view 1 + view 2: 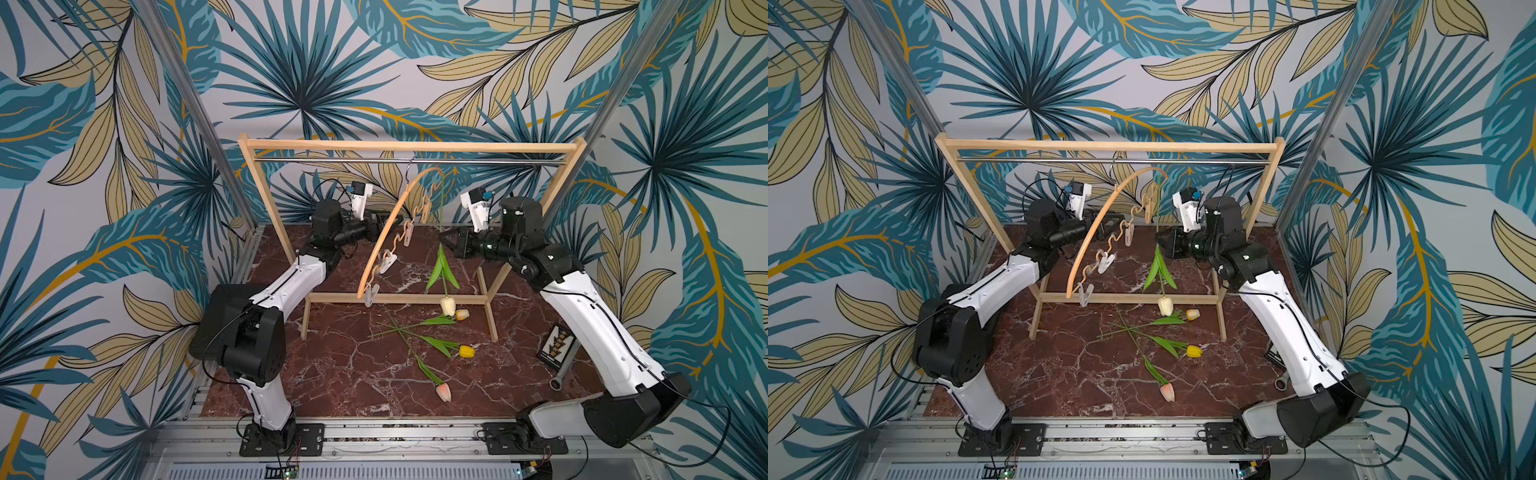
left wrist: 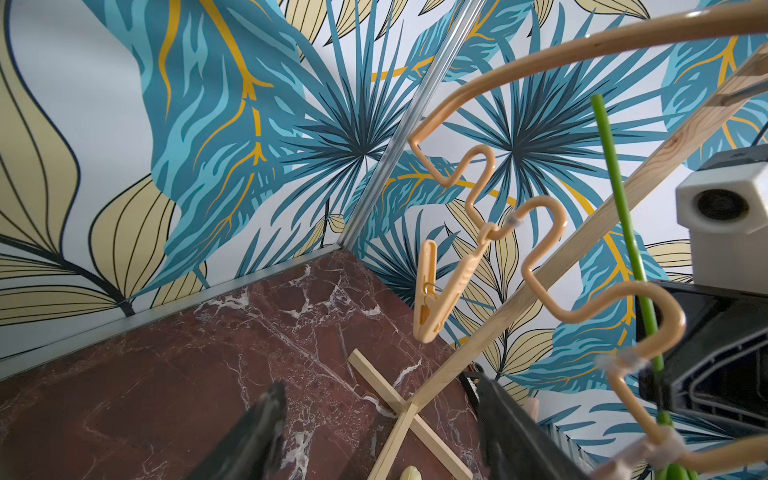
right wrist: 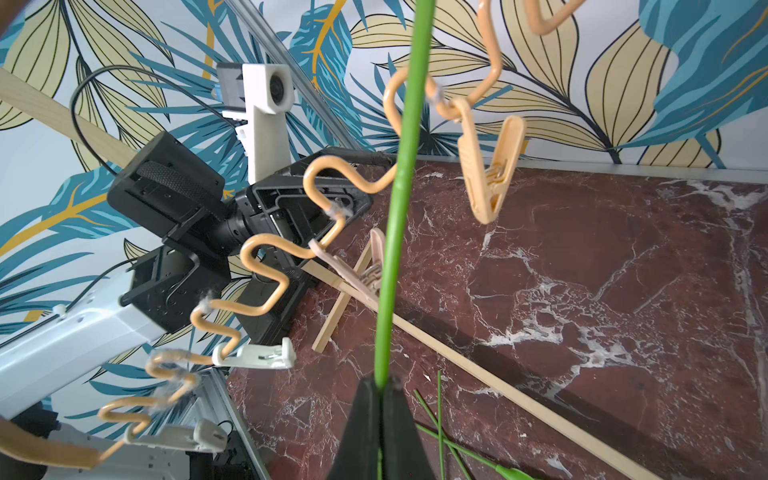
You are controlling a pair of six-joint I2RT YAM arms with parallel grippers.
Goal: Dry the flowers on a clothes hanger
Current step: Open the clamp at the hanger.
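- While the hanger [image 3: 50, 451] hangs tilted from the rod [image 1: 332, 160], I judge it light and swingy; my left tool [image 2: 376, 382] sits beside it, jaws apart.
- Cream tulip [image 1: 447, 306]: head down, stem clamped in my right tool [image 3: 380, 388]; soft, so hold stems only.
- Three tulips [image 1: 467, 352] lie on the desk [image 1: 332, 374].
- Pegs [image 3: 490, 166]: springy.
- No writing legible.

1. In the left wrist view the fingers [image 2: 262, 432] of the left gripper [image 2: 376, 388] are blurred and cut off by the edge; the cream tulip [image 2: 615, 199] shows only its stem and a bit of leaf.
2. In the right wrist view the right gripper [image 3: 380, 386] is cut off behind its tips; the cream tulip's stem runs out of the picture.
3. In both top views the clothes hanger [image 1: 380, 241] crosses the left gripper, but its tips show beyond it.
4. A small patterned object [image 1: 557, 347] by the right arm is too small to identify.
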